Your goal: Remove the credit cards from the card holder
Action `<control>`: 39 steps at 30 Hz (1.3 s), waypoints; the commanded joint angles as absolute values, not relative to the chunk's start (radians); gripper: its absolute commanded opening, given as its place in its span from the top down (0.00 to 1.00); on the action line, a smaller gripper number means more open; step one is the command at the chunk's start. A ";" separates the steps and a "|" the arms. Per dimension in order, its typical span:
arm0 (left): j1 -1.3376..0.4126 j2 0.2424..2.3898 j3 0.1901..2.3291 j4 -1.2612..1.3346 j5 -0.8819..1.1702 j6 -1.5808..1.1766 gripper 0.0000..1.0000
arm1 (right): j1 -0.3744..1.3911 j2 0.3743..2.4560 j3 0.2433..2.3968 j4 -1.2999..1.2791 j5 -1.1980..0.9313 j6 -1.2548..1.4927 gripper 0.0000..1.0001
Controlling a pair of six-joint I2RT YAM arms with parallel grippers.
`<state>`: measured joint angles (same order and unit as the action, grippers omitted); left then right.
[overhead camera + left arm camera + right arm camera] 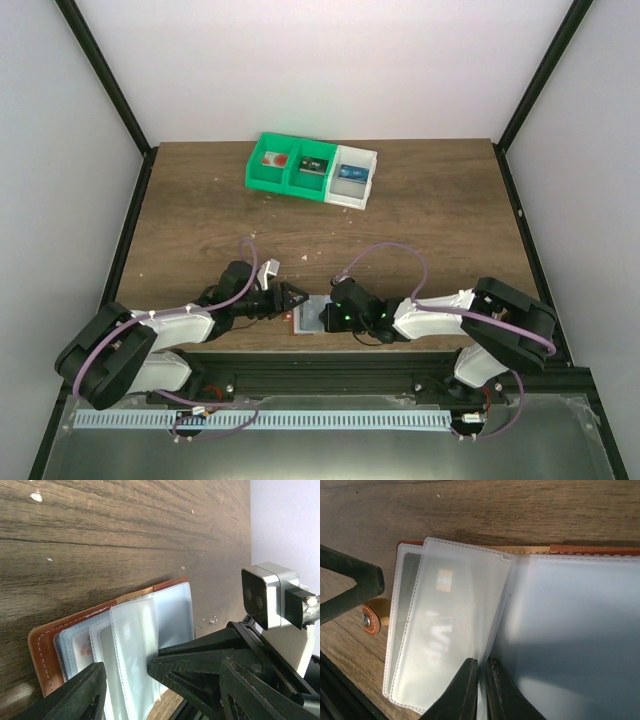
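A green-and-white plastic bin [312, 172] sits at the desk's [430, 220] far edge; left claw [126, 669] wide, right claw [481, 666] pinches the open reddish-brown leather card holder [42, 645].

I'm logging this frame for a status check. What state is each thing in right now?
card holder: open, lying flat, sleeves fanned out.
pale card: inside a sleeve, not out.
left tool: open, fingers either side of the sleeve edges.
right tool: shut on a clear sleeve at its edge.
bin: upright, each compartment holds something.
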<state>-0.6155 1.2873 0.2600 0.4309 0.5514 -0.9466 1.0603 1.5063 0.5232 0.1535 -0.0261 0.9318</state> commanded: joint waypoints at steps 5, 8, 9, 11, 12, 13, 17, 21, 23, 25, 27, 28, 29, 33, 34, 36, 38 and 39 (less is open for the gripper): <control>-0.611 1.275 0.272 0.440 0.576 -0.947 0.34 | 1.067 1.501 0.513 0.149 -0.021 0.943 0.92; -0.613 1.296 0.265 0.492 0.609 -0.963 0.34 | 1.067 1.500 0.513 0.150 -0.018 0.944 0.92; -0.617 1.303 0.265 0.508 0.616 -0.966 0.34 | 1.067 1.502 0.514 0.151 -0.018 0.945 0.92; -0.623 1.322 0.270 0.520 0.618 -0.967 0.33 | 1.067 1.505 0.514 0.154 -0.020 0.946 0.92; -0.625 1.331 0.270 0.528 0.620 -0.967 0.33 | 1.066 1.506 0.515 0.152 -0.020 0.945 0.92; -0.628 1.342 0.269 0.542 0.624 -0.968 0.33 | 1.066 1.507 0.517 0.153 -0.020 0.945 0.92; -0.631 1.391 0.271 0.554 0.619 -0.960 0.33 | 1.065 1.505 0.517 0.150 -0.017 0.946 0.92; -0.631 1.426 0.269 0.542 0.596 -0.949 0.33 | 1.066 1.502 0.514 0.149 -0.012 0.949 0.92; -0.631 1.443 0.267 0.556 0.601 -0.953 0.33 | 1.066 1.503 0.511 0.158 -0.016 0.949 0.92; -0.635 1.458 0.265 0.584 0.615 -0.968 0.33 | 1.066 1.503 0.510 0.168 -0.021 0.948 0.93; -0.640 1.471 0.265 0.625 0.624 -0.983 0.33 | 1.066 1.503 0.509 0.172 -0.021 0.950 0.92; -0.644 1.476 0.265 0.633 0.626 -0.988 0.33 | 1.066 1.503 0.508 0.173 -0.019 0.951 0.92; -0.647 1.481 0.265 0.638 0.627 -0.993 0.33 | 1.066 1.501 0.507 0.176 -0.019 0.952 0.92; -0.669 1.493 0.275 0.647 0.620 -1.003 0.33 | 1.064 1.494 0.490 0.196 -0.019 0.960 0.92; -0.675 1.497 0.279 0.649 0.619 -1.005 0.33 | 1.061 1.493 0.484 0.210 -0.025 0.964 0.92; -0.684 1.507 0.284 0.656 0.621 -1.011 0.33 | 1.050 1.489 0.458 0.242 -0.039 0.977 0.94; -0.691 1.513 0.290 0.659 0.621 -1.014 0.33 | 1.040 1.481 0.436 0.270 -0.052 0.984 0.99; -0.692 1.514 0.291 0.659 0.621 -1.015 0.33 | 1.038 1.475 0.428 0.277 -0.053 0.987 0.99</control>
